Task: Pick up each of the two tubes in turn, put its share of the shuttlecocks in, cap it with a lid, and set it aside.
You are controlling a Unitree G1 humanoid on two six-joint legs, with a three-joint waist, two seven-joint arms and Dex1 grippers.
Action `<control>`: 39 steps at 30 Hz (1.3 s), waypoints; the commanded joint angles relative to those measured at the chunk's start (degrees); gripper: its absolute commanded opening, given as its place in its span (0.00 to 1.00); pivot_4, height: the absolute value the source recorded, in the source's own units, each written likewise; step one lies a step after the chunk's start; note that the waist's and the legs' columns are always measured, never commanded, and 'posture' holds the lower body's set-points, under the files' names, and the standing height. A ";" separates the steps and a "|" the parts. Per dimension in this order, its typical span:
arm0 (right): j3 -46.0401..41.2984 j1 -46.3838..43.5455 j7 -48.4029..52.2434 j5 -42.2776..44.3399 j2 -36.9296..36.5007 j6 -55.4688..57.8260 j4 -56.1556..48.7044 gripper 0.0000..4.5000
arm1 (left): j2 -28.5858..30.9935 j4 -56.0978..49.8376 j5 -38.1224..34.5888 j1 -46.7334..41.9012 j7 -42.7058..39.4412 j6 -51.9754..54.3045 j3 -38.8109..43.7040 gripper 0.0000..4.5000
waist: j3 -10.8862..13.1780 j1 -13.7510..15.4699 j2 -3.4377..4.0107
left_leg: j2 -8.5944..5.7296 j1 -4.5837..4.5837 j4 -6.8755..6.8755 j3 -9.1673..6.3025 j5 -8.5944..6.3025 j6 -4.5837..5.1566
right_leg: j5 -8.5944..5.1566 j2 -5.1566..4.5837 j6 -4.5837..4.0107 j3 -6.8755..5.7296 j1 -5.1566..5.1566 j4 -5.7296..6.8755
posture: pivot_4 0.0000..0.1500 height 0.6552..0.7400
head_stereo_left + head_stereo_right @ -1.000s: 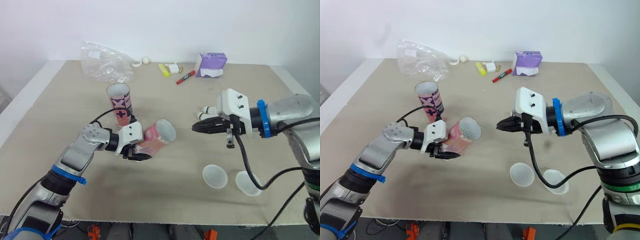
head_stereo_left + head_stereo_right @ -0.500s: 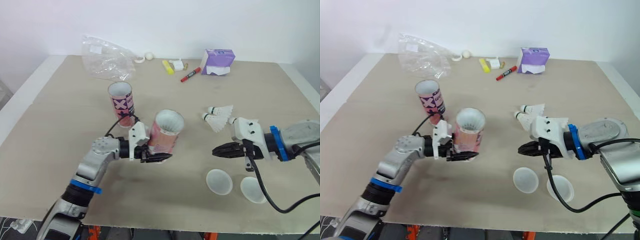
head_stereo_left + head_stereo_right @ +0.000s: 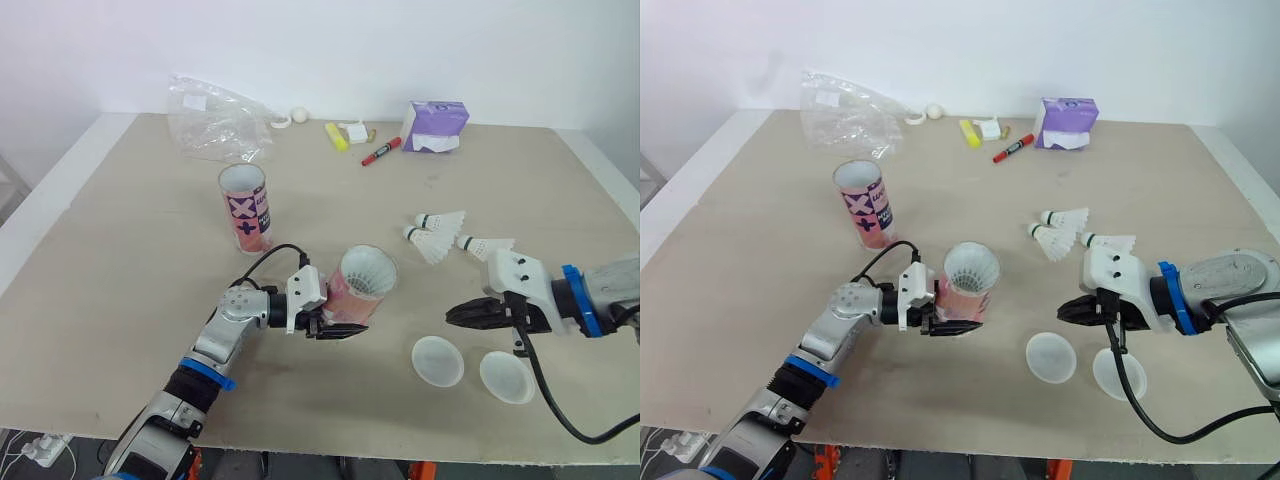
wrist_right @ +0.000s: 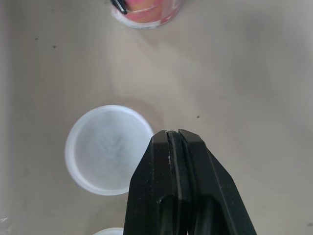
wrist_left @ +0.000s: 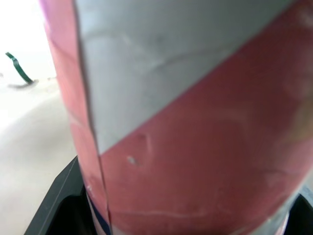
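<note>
Nearest us, at the lower right of the frame, two round translucent white plastic lids [image 3: 438,361] lie side by side on the beige table [image 3: 120,260], hollow side up; we judge they are parked there ready for capping. Just above them the right gripper [image 3: 453,315] hovers with its two black fingers pressed together on nothing, pointing toward the tube. At lower centre the left gripper [image 3: 335,324] is clamped round the lower part of the pink-and-grey cardboard tube [image 3: 356,298], presenting its open mouth up and slightly toward the right arm, we think for loading. The white inside is the feathers of a shuttlecock. Further back, right of centre, three white feathered shuttlecocks [image 3: 436,233] lie close together, not yet loaded. Left of centre the second pink tube with cross marks [image 3: 247,208] stands upright and apart. Along the far edge lie a clear plastic bag [image 3: 212,125], a red marker [image 3: 378,152] and a purple box [image 3: 435,125]
</note>
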 commanded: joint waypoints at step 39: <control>12.90 -4.75 -10.64 -4.71 4.63 11.06 -3.67 0.88 | 3.55 2.25 0.18 1.88 -3.03 4.84 -0.90 0.70 | -0.14 -0.37 0.09 | 0.19 0.38 -0.03 0.00 0.00 0.00 | 0.00 0.24 -0.12 0.00 0.20 0.13 | 1.00 1.00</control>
